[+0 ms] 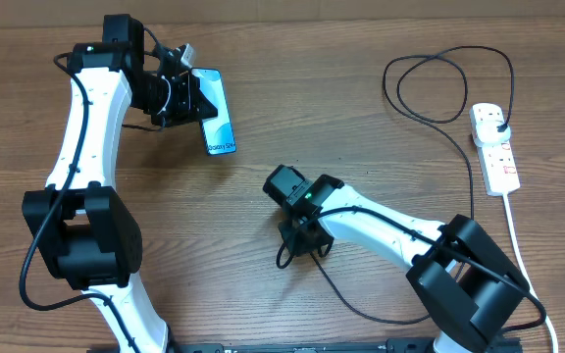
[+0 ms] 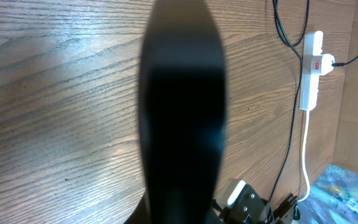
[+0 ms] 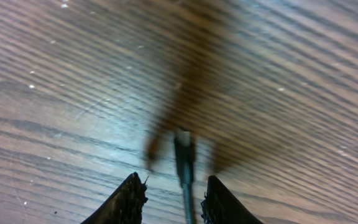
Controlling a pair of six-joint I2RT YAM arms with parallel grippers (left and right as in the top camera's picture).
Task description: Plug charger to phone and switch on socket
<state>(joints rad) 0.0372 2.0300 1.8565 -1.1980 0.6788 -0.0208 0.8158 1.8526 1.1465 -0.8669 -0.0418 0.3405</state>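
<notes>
My left gripper [image 1: 186, 98] is shut on the phone [image 1: 216, 113], held off the table at the back left with its lit screen facing up. In the left wrist view the phone's dark back [image 2: 182, 112] blocks the middle. The charger's thin black cable [image 1: 430, 118] loops at the back right, and its plug [image 1: 499, 123] sits in the white socket [image 1: 494, 147]. My right gripper [image 1: 300, 245] is near the table's middle. The charger's connector tip [image 3: 184, 152] sticks out between its narrowly spaced fingertips [image 3: 174, 183], just above the wood.
The socket's thick white cord [image 1: 523, 255] runs toward the front right edge. The black cable trails from the right gripper across the front of the table [image 1: 361, 309]. The socket [image 2: 311, 74] also shows in the left wrist view.
</notes>
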